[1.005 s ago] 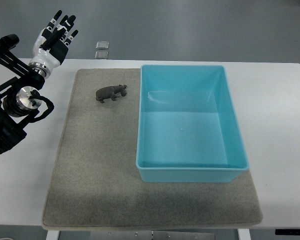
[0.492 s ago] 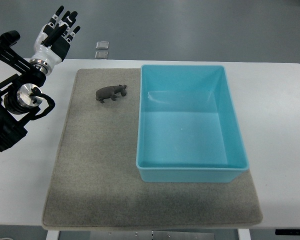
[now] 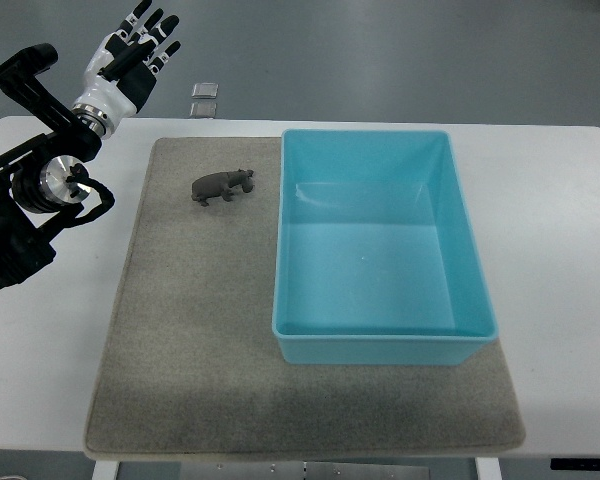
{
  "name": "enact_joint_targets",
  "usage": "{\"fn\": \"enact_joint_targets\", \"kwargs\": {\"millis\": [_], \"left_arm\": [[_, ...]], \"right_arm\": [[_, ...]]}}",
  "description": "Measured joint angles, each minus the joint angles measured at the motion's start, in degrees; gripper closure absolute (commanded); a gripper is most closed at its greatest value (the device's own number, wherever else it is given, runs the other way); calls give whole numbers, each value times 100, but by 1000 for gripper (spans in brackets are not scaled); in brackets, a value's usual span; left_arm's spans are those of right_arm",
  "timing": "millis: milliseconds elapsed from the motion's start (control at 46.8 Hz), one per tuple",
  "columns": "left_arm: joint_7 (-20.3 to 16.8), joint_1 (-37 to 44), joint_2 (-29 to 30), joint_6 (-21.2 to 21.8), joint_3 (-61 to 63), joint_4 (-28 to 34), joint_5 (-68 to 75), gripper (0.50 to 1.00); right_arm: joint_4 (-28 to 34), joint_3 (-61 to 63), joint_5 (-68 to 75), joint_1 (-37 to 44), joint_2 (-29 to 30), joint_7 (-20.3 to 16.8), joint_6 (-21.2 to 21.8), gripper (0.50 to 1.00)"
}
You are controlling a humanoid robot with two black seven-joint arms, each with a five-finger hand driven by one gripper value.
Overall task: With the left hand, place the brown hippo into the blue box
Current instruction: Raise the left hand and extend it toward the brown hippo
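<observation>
Past the desk's far-left corner, left hand (image 3: 130,55) drifting onward, fingers apart and empty, well short of brown hippo (image 3: 221,186), blue box (image 3: 380,345) unfilled.

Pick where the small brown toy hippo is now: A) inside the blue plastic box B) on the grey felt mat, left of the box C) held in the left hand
B: the brown toy hippo lies on the grey felt mat, beside the empty blue plastic box; the left hand is open, away from it.
</observation>
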Motion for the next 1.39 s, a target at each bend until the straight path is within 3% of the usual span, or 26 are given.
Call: {"fn": "enact_joint_targets", "kwargs": {"millis": [192,470,834,1069,1390], "left_arm": [[0,-387,232,-144,1015,1,7,504],[-8,-584,332,-285,1555,-35,788,506],[-2,-1193,779,-824,2802,-192,915,506],[7,-1837,842,-846,3852,-501,919,506],[319,-1933,822,-770,3935,-420,1742,504]], "right_arm": [[0,0,0,0,0,0,2,564],[0,0,0,1,0,3,1,564],[0,0,0,0,0,1,1,564],[0,0,0,0,0,-1,1,564],[0,0,0,0,0,2,1,564]]}}
